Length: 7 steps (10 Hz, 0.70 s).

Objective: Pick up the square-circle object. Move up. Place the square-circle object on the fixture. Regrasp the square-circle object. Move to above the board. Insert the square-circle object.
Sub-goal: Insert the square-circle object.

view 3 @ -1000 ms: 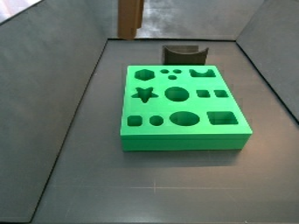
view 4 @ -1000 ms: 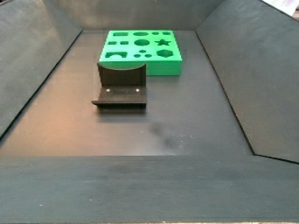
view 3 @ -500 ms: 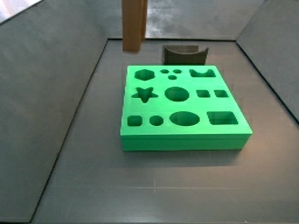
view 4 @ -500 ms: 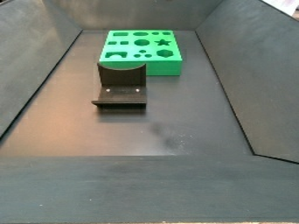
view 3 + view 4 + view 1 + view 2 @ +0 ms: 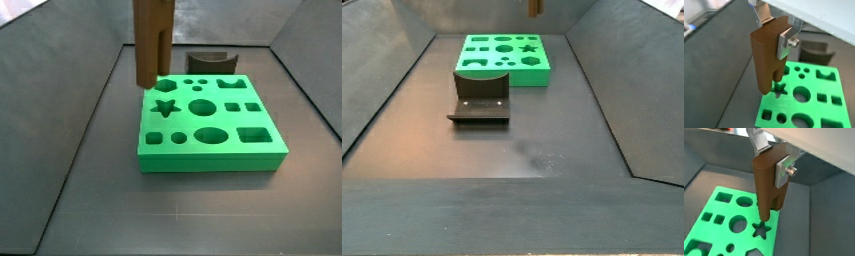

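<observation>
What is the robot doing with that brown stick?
The gripper is holding the brown peg upright in the air, just above the green board full of shaped holes. In both wrist views the peg's lower end hangs near the star hole. The dark fixture sits empty on the floor.

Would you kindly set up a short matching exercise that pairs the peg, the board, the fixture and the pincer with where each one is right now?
Things:
1. square-circle object
2. board
3. fixture
4. pincer

Places:
A. standing on the floor beside the board
B. lying flat on the floor
C. clamped on the peg's upper part
D. hanging upright above the board, near the star hole

Pairs: 1-D, 2-B, 3-A, 4-C
</observation>
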Tool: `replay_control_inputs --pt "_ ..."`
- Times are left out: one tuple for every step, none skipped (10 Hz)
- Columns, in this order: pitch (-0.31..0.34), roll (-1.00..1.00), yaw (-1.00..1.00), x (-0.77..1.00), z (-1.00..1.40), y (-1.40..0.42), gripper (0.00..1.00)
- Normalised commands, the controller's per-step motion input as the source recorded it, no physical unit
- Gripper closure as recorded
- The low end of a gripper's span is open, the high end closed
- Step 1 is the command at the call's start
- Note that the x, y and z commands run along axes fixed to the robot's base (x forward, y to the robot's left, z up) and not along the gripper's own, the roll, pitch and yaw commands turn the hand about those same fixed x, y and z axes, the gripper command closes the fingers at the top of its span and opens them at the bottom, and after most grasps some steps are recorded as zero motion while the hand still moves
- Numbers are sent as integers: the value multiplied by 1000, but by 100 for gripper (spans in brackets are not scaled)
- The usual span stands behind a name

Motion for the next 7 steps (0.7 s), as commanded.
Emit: replay_control_inputs --pt "-187 -47 -1000 0 -440 -43 100" --pt "-290 -74 -826 -54 -363 -291 100" --pt "-300 -70 -683 -37 -334 -460 100" --pt "-271 -37 -557 0 -340 -580 100" --pt "-264 -14 -537 0 -354 -614 100" --pt "-91 0 -797 0 -143 -454 100" --pt "-19 0 -949 9 -109 -283 100"
